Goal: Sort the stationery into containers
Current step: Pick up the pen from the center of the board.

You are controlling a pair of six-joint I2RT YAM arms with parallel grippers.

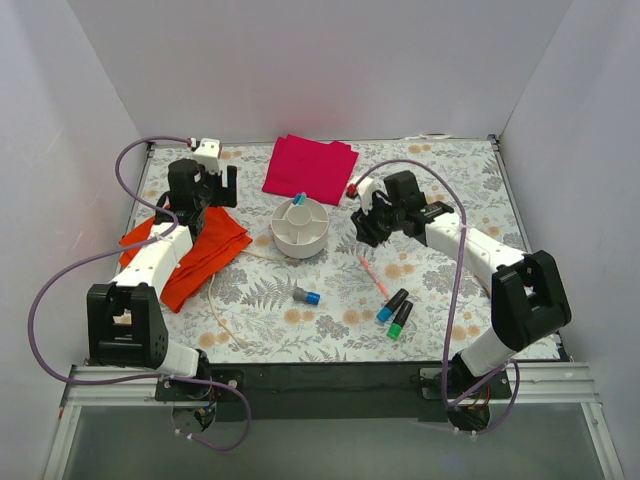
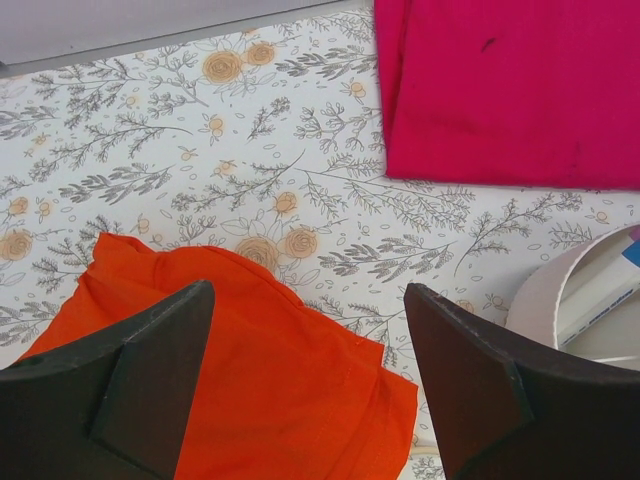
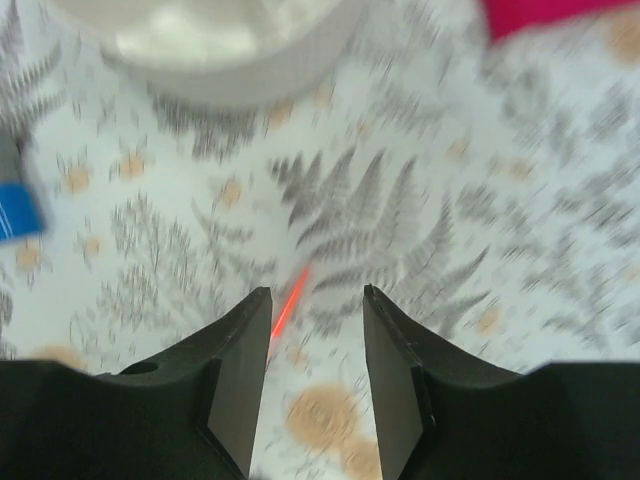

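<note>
Floral tablecloth (image 1: pixel 262 300), round white plastic dish (image 1: pixel 299 247)

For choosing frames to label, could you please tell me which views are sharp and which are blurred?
Top external: sharp, evenly lit. Left wrist: sharp, the orange cloth and table pattern crisp. Right wrist: motion-blurred, the white dish and pink pen smeared, only the right hand crisp.

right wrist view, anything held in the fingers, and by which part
Nothing. The right gripper is open and empty; the pink pen lies loose below it.
</note>
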